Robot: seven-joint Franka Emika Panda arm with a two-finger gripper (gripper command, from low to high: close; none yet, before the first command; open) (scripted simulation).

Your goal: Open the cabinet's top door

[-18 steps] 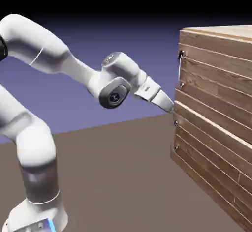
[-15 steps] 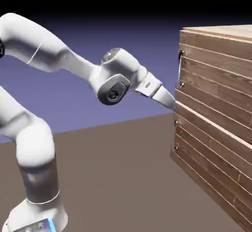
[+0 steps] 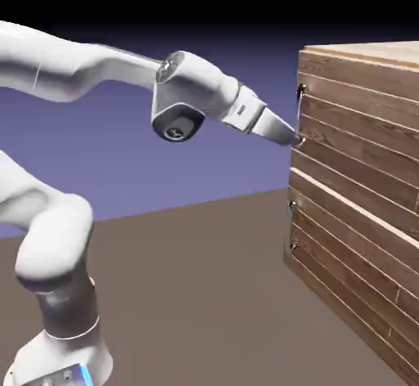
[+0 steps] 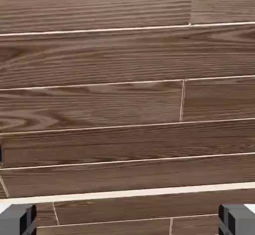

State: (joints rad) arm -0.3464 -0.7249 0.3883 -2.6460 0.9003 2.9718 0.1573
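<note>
Though the fingers (image 4: 127,220) are spread wide with nothing between them, they angle down beside the lower end of the handle (image 3: 300,116) on the closed top door (image 3: 360,127), presumably to hook it.

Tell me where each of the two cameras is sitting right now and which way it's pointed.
Exterior view: off to the robot's side, looking across at the arm, which reaches right to the cabinet; the base shows too.
Hand view: on the hand, looking along the end effector at the planks; only its two fingertips show, wide apart, at the bottom edge.
Both share the cabinet's planked front and the end effector.
</note>
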